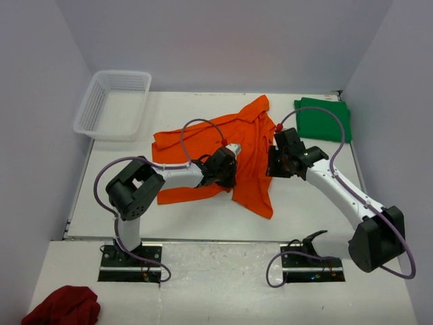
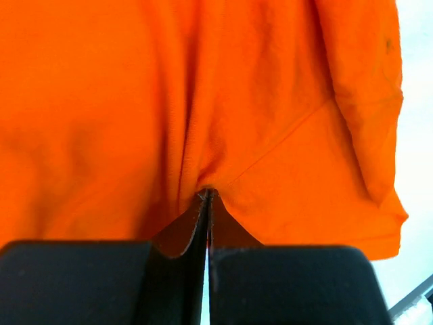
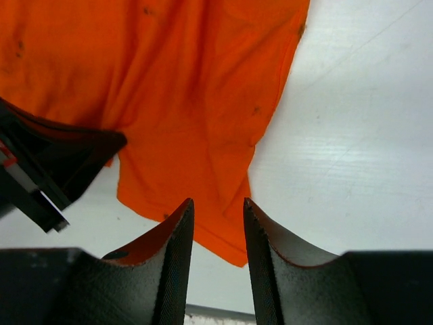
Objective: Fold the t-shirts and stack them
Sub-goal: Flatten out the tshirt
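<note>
A white mesh basket (image 1: 88, 112) sits in the upper left of the top view, at a corner of the white table (image 1: 304, 210); a crumpled dark red cloth (image 1: 62, 306) lies at lower left

White table (image 1: 304, 203) carrying everything.
- Orange shirt (image 1: 247, 132) lying rumpled and partly spread across centre. One tip reaching toward 12 o'clock, one corner trailing toward 6 o'clock, broad part stretching toward 9 o'clock.
- Green shirt (image 1: 318, 125) sitting folded at 1 o'clock, near far right corner, apart from orange shirt.
- White mesh basket (image 1: 91, 112) resting at 10 o'clock, overhanging far left corner.
- Near ledge (image 1: 223, 284) running along 6 o'clock edge, two arm bases (image 1: 132, 261) sitting on it.
- Red cloth (image 1: 62, 306) lying bunched at 7 o'clock on ledge.
</note>
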Controlling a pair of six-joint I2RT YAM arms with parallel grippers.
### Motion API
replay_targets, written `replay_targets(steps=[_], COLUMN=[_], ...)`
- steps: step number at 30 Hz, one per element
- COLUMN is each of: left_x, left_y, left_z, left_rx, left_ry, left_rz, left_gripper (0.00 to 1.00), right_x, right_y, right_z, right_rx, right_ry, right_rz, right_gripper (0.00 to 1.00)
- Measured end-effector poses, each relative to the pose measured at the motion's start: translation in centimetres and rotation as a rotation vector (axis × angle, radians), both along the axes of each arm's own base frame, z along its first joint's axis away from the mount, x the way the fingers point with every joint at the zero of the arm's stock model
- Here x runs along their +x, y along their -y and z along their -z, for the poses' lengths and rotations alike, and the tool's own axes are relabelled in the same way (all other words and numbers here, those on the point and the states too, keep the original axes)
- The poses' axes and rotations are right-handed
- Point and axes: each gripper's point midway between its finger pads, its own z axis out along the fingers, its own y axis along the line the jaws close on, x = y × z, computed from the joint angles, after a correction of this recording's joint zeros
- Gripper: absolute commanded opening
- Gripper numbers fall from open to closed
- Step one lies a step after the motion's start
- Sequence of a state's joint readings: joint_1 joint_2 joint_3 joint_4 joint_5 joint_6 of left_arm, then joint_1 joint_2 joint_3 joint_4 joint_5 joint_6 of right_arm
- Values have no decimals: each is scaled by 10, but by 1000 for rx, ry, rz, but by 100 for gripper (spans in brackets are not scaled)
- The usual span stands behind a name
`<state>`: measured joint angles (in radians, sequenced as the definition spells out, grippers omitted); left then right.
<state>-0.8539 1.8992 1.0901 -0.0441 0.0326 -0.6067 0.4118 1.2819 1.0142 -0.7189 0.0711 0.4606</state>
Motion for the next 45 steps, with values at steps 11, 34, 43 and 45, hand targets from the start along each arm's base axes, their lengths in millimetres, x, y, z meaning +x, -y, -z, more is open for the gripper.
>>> replay_targets(steps=[11,34,43,45], left_x=[25,28,27,25], left_y=[-28,-28,-28,-29], left_z=[0,0,0,0], left_rx=[9,-39,-49,-50], left_ry=[4,-17,-11,-10], left_rz=[-67,-43,-41,-40], left_gripper=[0,0,0,0], right_x=[-64,-130,-125,-124], right_y=[-22,-69,-75,-77], right_z=[30,106,116,116], right_rx=[32,-18,-14,-7], right_ry=[-106,-322,-327,-325], right_rz=[-47,-165,-159,-156], right_gripper=[32,47,38,33])
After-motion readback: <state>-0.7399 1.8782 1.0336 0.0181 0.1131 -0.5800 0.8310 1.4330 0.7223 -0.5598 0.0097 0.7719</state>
